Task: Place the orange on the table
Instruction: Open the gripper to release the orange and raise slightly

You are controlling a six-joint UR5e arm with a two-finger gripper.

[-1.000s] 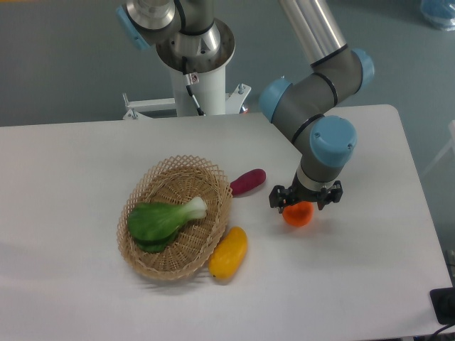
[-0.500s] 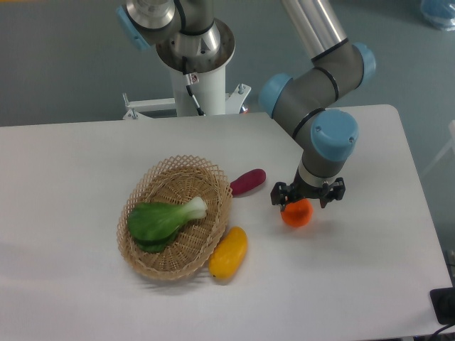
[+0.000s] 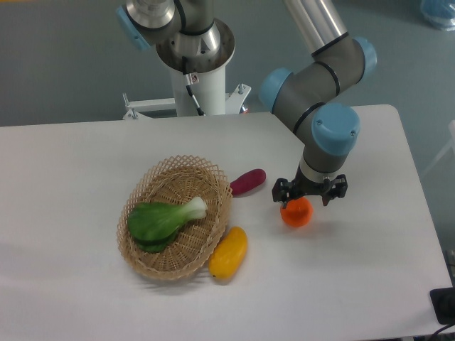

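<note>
Orange (image 3: 296, 213): on the table (image 3: 370, 270), right of the wicker basket (image 3: 175, 217) — well apart from it.
Gripper (image 3: 308, 193): directly over the orange, fingers spread to either side of its top; whether they touch the fruit, I cannot tell.
Basket contents: a green leafy vegetable (image 3: 163, 219) (white stem toward the rim).
Purple vegetable (image 3: 247, 181): just beside the basket's right rim.
Yellow fruit (image 3: 228, 252): against the basket's lower right edge.

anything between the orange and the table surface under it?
Nothing visible. The orange sits right under the gripper, over bare white table. The purple vegetable and yellow fruit lie off to the side, apart from it.
</note>
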